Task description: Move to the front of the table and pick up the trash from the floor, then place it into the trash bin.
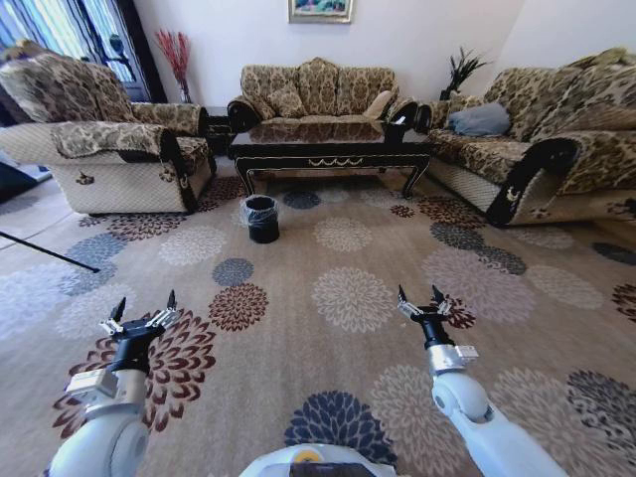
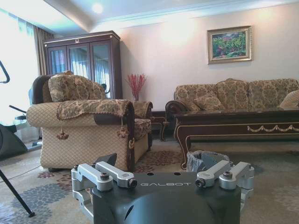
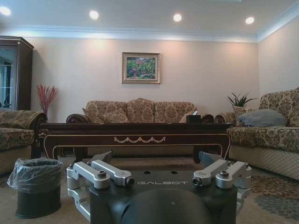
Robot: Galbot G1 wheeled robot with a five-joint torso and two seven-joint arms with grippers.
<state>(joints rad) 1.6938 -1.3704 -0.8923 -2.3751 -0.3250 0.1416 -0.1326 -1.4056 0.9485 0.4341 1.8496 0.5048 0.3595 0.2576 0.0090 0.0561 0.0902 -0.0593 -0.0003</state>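
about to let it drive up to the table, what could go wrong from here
1. The trash bin stands on the carpet right in front of the table; driving straight in could knock it over.
2. The left gripper and right gripper are held low, forward and open, so they may hit the bin or the table edge first.
3. No trash is clearly visible on the patterned carpet from here; small scraps could be overlooked.

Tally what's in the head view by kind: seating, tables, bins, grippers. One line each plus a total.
Seating: 3, the armchair, the middle sofa and the right sofa
Tables: 2, the table and the small side table in the back left corner
Bins: 1, the trash bin on the floor
Grippers: 2, the left gripper and the right gripper, both open
Total: 8
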